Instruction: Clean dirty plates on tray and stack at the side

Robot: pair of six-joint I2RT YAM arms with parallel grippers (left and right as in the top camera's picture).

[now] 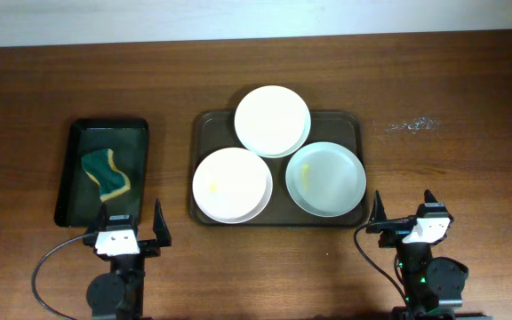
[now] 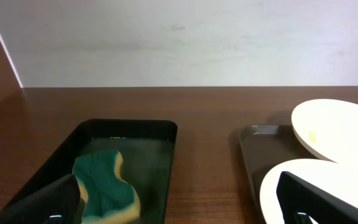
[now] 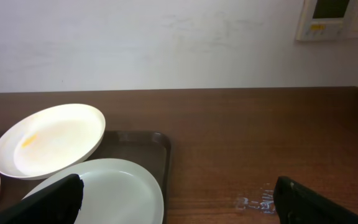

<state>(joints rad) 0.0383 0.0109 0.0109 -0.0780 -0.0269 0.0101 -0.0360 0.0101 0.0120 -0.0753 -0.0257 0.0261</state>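
Three white plates lie on the dark brown tray. The back plate rests partly on the tray's back rim. Each has a faint yellow smear. My left gripper is open and empty near the table's front edge, in front of the black tray. My right gripper is open and empty at the front right of the brown tray. The left wrist view shows two plates and the brown tray at right. The right wrist view shows the back plate, the front right plate and the tray.
A smaller black tray at the left holds a green and yellow sponge, which also shows in the left wrist view. A wet smear is on the wood right of the brown tray. A wall stands behind the table.
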